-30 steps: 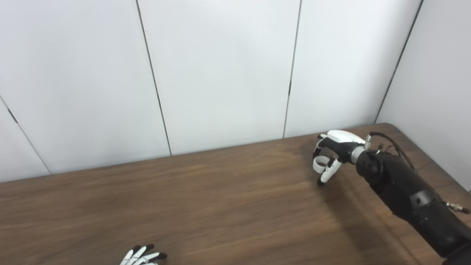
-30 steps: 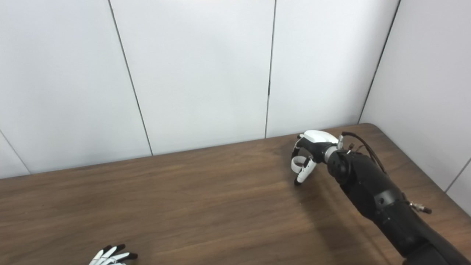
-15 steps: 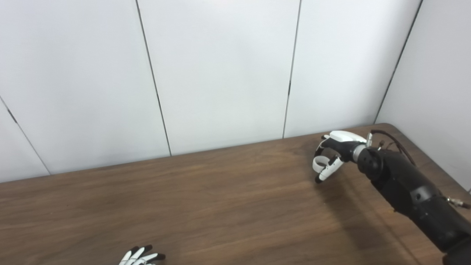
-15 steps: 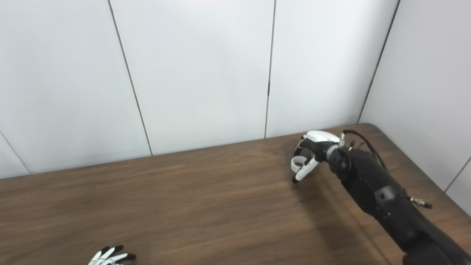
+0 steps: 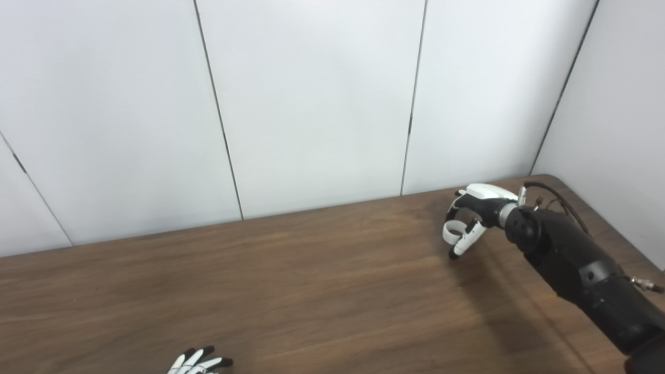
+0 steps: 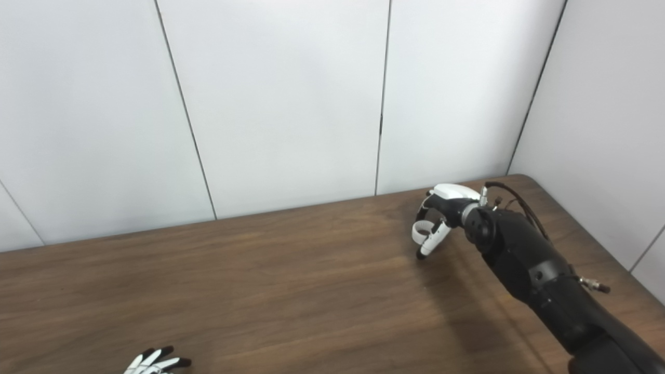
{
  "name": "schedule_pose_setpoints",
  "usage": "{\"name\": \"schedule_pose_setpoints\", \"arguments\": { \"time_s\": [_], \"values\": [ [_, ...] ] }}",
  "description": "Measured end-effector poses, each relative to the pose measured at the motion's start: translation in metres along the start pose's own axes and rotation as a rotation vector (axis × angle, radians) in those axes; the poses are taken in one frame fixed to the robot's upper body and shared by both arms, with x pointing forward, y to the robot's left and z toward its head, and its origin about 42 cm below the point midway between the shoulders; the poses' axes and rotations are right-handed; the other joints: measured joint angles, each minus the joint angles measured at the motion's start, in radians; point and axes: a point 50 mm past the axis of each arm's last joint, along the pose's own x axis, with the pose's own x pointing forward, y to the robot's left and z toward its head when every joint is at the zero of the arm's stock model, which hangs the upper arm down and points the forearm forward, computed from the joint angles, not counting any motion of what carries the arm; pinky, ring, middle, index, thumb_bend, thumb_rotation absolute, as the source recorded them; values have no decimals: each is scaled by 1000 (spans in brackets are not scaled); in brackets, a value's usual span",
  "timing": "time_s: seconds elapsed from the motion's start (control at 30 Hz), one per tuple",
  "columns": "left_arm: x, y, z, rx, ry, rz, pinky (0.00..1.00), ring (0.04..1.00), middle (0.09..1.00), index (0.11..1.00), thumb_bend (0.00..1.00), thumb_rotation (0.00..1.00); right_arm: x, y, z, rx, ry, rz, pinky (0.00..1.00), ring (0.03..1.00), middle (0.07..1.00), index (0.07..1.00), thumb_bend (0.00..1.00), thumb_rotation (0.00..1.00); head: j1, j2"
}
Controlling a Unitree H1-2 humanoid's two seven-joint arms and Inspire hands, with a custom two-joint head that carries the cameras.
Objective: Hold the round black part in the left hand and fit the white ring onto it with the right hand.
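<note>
My right hand (image 5: 471, 214) hovers over the far right part of the wooden table (image 5: 311, 291), fingers curled downward. It is partly open around a small white ring (image 5: 451, 231), resting between thumb and fingers on the tabletop; the same ring (image 6: 421, 231) shows in the right eye view. Of my left hand (image 5: 199, 362) only the spread black-tipped fingertips show at the bottom edge, with nothing seen between them. No round black part is in view.
White wall panels (image 5: 311, 104) stand right behind the table's far edge, and a side wall (image 5: 623, 130) closes in at the right. The table's rounded far right corner (image 5: 550, 179) lies just behind my right hand.
My right forearm has risen slightly and the hand around the ring has shifted only a little. The left fingertips have sunk slightly toward the bottom edge.
</note>
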Motion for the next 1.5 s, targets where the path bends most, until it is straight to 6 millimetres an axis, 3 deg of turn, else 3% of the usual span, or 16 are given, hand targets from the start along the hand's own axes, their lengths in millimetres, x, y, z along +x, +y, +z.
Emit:
{"name": "schedule_pose_setpoints", "arguments": {
  "time_s": [0.1,0.63,0.7,0.93,1.0,1.17,1.5],
  "values": [
    [0,0,0,0,0,0,1000,944,826,480,518,42,0,0,0,1,1,0,1000,1000,1000,848,877,171,0,0],
    [-3,2,-2,-2,6,4,1000,948,830,480,518,41,-3,2,-1,7,16,-13,1000,1000,1000,829,869,127,-3,0],
    [-3,2,-3,-1,5,4,1000,948,830,480,518,42,-3,2,-1,8,16,-15,1000,1000,1000,777,854,93,-5,2],
    [-4,3,-3,2,4,5,1000,946,829,480,518,42,-3,2,-1,9,15,-23,1000,1000,1000,776,856,42,-5,3],
    [-4,3,-3,3,4,5,1000,947,828,480,518,42,-3,2,-2,8,16,-29,1000,1000,1000,713,850,28,-6,3],
    [-4,3,-4,3,5,4,1000,948,828,480,518,42,-3,4,-1,-1,14,-48,995,1000,1000,682,834,17,-6,3],
    [-6,4,-5,5,6,5,1000,944,827,480,518,42,-3,5,-1,-23,15,-59,1000,1000,1000,711,823,47,-11,8]
  ]
}}
